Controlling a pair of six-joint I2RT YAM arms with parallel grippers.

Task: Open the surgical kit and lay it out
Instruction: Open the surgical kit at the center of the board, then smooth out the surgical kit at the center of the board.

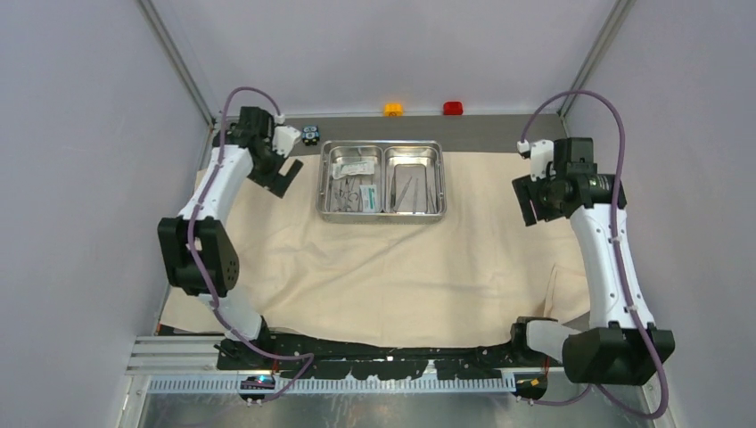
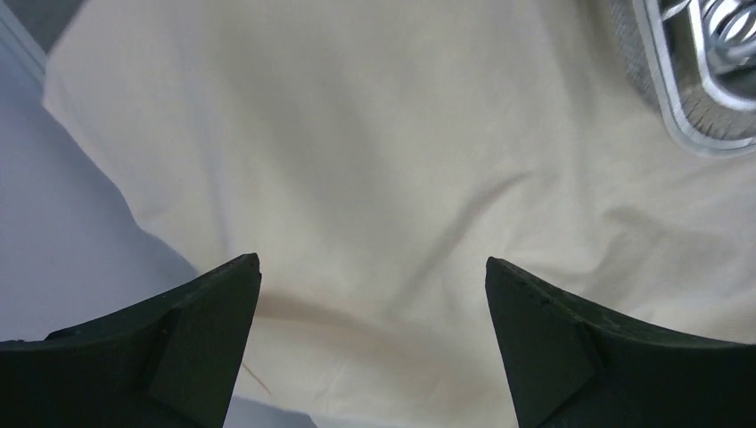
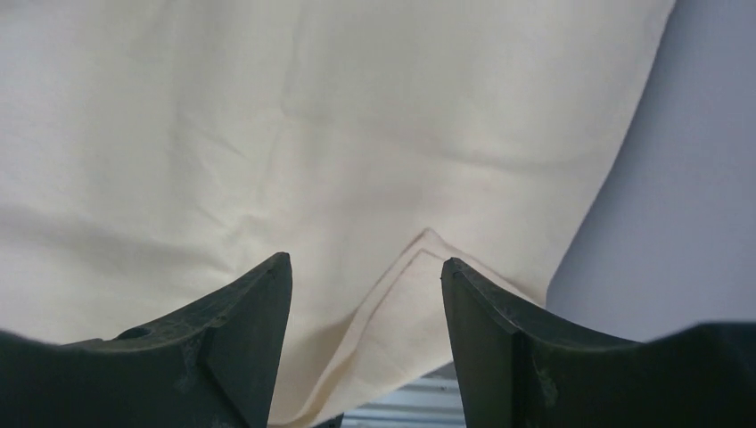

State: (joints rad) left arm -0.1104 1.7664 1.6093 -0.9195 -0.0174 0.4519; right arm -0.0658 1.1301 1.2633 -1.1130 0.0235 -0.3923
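Beige cloth wrap [image 1: 383,267] is opened out and lies flat over most of the table, w/ light creases; 1 turned-back corner [image 3: 401,294] is left at the near R edge, right under the R arm.

Steel tray [image 1: 323,183] sits on the cloth toward the far side, about centre, uncovered; 2 compartments. The L one holds the white-and-green packet [image 1: 353,168] plus ring-handled instruments [image 1: 349,193]; the R one holds thin straight tools [image 1: 406,192]. Nothing has been taken out onto the cloth.

Left gripper [image 2: 373,267]: jaws wide apart, empty, hovering over bare cloth just L of the tray. Right gripper [image 3: 365,263]: jaws apart, empty, above the R side of the cloth, the turned-back corner showing between the fingers but not pinched.

Judgement: the unwrapping looks approx. done, bar flattening that 1 corner; the lay-out part hasn't begun. Packet, forceps/scissors, tweezers and thin tools all need lifting from the tray and setting in a row on the cloth; prob. well under halfway overall.
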